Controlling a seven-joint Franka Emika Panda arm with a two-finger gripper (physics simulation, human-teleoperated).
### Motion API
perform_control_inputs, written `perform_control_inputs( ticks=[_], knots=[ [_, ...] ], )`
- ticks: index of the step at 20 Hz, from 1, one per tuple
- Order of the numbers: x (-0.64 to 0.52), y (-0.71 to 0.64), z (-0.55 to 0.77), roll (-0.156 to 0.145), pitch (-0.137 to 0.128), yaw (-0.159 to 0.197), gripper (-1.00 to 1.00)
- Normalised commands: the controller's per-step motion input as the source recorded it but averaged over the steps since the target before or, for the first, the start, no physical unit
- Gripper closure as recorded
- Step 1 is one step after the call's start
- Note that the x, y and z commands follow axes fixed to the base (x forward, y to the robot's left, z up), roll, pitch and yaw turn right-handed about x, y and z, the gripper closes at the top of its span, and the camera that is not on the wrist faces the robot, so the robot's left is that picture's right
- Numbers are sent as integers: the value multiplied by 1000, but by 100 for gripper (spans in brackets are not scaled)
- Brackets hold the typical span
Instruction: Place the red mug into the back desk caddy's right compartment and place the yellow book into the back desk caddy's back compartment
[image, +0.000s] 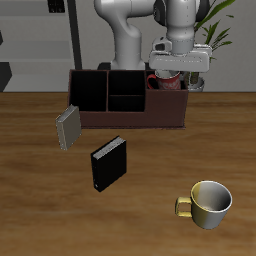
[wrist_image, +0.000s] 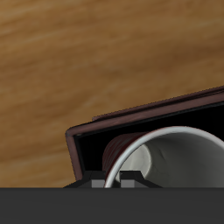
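Red mug (image: 163, 83) inside caddy (image: 128, 117), in right compartment (wrist_image: 92, 149), fully seated or not unclear. Fingers (wrist_image: 119, 182) straddling mug rim; gripping or released cannot be told. Yellow book (image: 68, 128) outside, standing upright by caddy's front left corner; back compartment (image: 124, 83) unfilled.

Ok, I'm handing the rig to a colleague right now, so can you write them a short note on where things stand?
Gripper: above the back desk caddy, at the red mug; whether its fingers are shut on the rim cannot be told.
Red mug: inside the caddy's right compartment, fully seated or not unclear.
Yellow book: on the table beside the caddy's other end, untouched.
Done: mug at least partly lowered in.
Left: seat the mug fully if it isn't yet, release it if held, then put the yellow book into the back compartment.
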Motion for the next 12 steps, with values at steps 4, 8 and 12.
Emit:
perform_control_inputs(
  ticks=[4,8,12],
  knots=[
    [-27,-32,20,11,25,-41,-100],
    [-13,-47,15,-4,-7,12,-100],
    [-14,-53,111,-8,-20,12,-100]
  ],
)
